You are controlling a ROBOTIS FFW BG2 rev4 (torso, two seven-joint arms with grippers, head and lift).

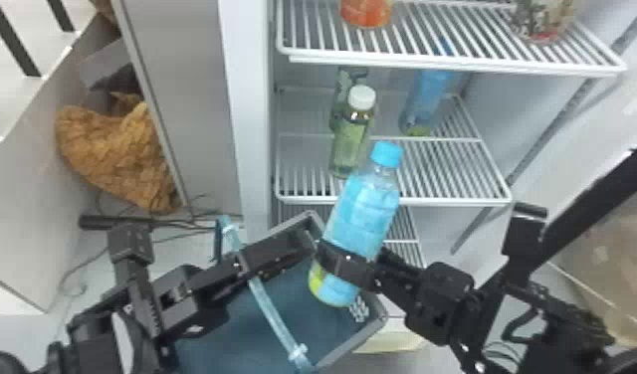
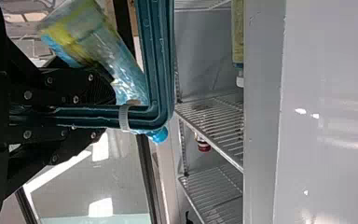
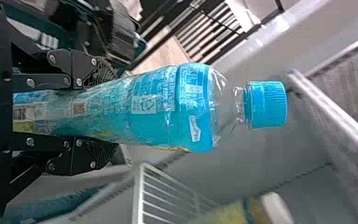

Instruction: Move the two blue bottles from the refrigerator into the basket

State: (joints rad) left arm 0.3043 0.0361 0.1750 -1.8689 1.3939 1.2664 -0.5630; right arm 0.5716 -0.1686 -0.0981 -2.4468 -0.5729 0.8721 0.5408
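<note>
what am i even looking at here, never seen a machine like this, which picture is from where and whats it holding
This is a robot with two black arms, each ending in a two-fingered gripper. One picture looks down from its head; the other two come from cameras on its wrists, so they look sideways. The right gripper holds a blue bottle, tilted, its lower end over the basket. The left gripper is shut on the basket's handle. Ahead is an open fridge: on its middle shelf stand a second blue bottle, farther back, and a green bottle.
</note>
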